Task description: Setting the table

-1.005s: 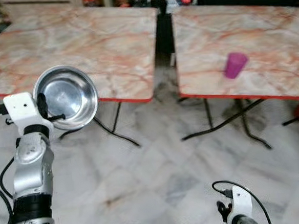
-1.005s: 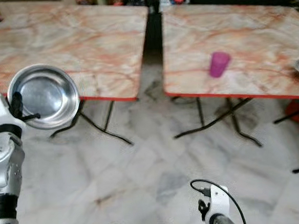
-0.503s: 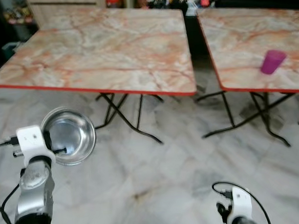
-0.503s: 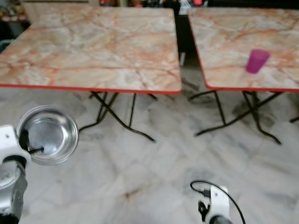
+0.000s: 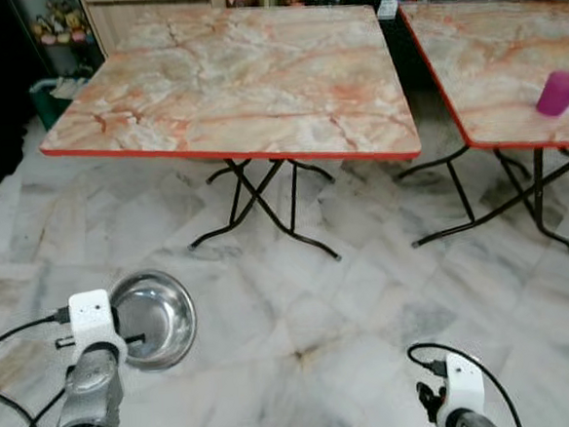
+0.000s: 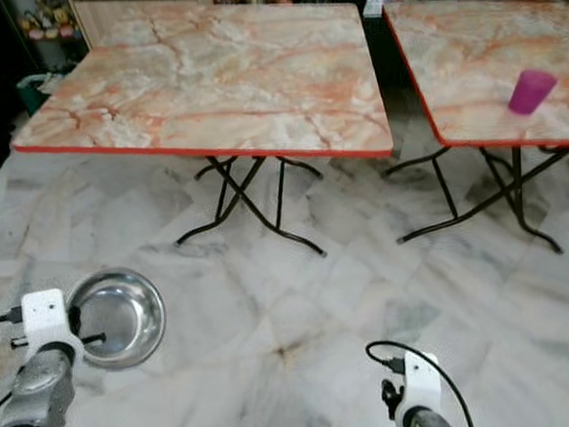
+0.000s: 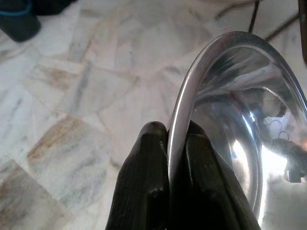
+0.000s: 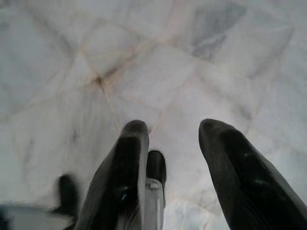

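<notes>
Left claw (image 7: 169, 139) pinches steel bowl (image 5: 155, 318) by its rim, low over floor, bench (image 5: 246, 79) ahead-right; right claw (image 8: 172, 143) open, empty.

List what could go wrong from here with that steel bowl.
1. The left gripper pinches the steel bowl only by its thin rim, out over the marble floor; a slip would likely drop it.
2. The near table is ahead; its red edge could catch the bowl if carried low.
</notes>
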`<state>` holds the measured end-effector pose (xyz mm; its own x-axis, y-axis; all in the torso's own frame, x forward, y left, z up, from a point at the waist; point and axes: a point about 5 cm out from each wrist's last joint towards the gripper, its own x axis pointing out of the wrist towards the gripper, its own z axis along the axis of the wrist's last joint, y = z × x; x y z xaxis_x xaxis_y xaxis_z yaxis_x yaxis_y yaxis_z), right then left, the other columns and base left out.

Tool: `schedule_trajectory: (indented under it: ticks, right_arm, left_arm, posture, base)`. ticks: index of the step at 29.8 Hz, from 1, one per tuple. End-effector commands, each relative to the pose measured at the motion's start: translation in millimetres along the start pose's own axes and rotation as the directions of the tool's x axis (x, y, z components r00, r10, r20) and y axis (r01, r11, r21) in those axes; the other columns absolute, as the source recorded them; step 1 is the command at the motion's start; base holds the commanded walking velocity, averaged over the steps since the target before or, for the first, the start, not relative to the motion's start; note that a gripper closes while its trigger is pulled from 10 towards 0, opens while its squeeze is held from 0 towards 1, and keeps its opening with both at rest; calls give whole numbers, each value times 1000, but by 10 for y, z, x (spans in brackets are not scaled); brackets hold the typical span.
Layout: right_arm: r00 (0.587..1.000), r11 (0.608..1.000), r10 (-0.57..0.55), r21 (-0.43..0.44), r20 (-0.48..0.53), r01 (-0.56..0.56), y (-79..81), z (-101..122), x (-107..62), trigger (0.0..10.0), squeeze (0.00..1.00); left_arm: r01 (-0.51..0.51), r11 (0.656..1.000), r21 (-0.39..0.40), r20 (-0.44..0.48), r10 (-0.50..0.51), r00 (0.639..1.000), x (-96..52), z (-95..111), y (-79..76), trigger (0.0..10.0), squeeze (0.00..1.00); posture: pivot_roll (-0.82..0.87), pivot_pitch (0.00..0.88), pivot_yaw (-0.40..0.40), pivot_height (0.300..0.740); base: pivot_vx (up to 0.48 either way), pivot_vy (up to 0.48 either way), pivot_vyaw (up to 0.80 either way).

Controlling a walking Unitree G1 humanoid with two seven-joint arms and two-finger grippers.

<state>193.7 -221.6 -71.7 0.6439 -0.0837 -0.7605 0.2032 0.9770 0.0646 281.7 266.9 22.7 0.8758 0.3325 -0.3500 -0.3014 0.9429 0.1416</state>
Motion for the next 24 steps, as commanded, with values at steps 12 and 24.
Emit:
schedule_trajectory:
  ticks: [12,24]
  right_arm:
    - [1000,1000,3,14,3,-3,28,2,5,10000,0]
    - [1000,1000,8,22,0,-8,41,-2,6,10000,0]
  left_arm:
    - [-15,998,58,-43,18,999,-32,-162,3,10000,0]
    - [-21,998,63,-130,29,991,-137,-430,-2,10000,0]
  posture:
    - [34,136,-24,740]
    - [33,135,-22,740]
  base:
    - [0,453,0]
    - [0,25,0]
